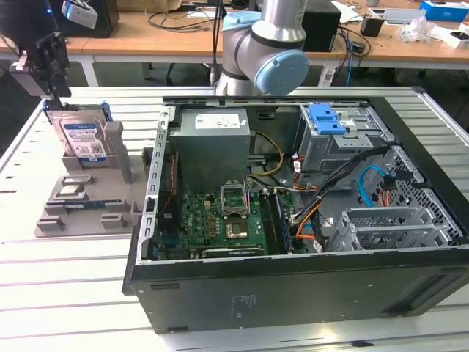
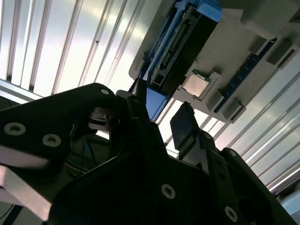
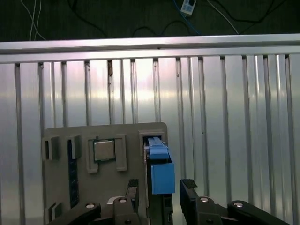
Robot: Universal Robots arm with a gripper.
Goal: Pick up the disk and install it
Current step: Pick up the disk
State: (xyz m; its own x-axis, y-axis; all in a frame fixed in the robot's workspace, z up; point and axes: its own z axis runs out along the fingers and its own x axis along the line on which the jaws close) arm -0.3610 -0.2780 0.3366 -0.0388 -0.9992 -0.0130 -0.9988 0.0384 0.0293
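1. Currently the disk [image 1: 82, 139] stands on edge in a grey holder [image 1: 121, 158] on the slatted tabletop [image 1: 66, 293]. It is at the exterior view's left, just beside the open computer case [image 1: 293, 293], and has not been lifted.
2. Risk, tight clearance: in the first wrist view the disk's blue bracket [image 3: 161, 173] lies between the two fingers [image 3: 132, 187] with only a slim gap on each side. A small sideways error on the way down would put a fingertip on the bracket's top edge instead of past it.
3. Risk, shallow grip: in the exterior view the end effector [image 1: 51, 77] sits above the disk's top edge. Closing on the plastic bracket alone could let the disk slip or swing once it is raised.
4. Risk, skewed pull: if the lift is not in line with the slot, the disk could bind and drag the holder. That could also jostle the processor chip [image 3: 104, 151] seated beside it.
5. End effector state: the jaws are parted a little wider than the disk is thick, and they straddle its upper end.
6. It holds nothing. It probably touches nothing either, though the second wrist view is too dark at the fingertips to be sure.
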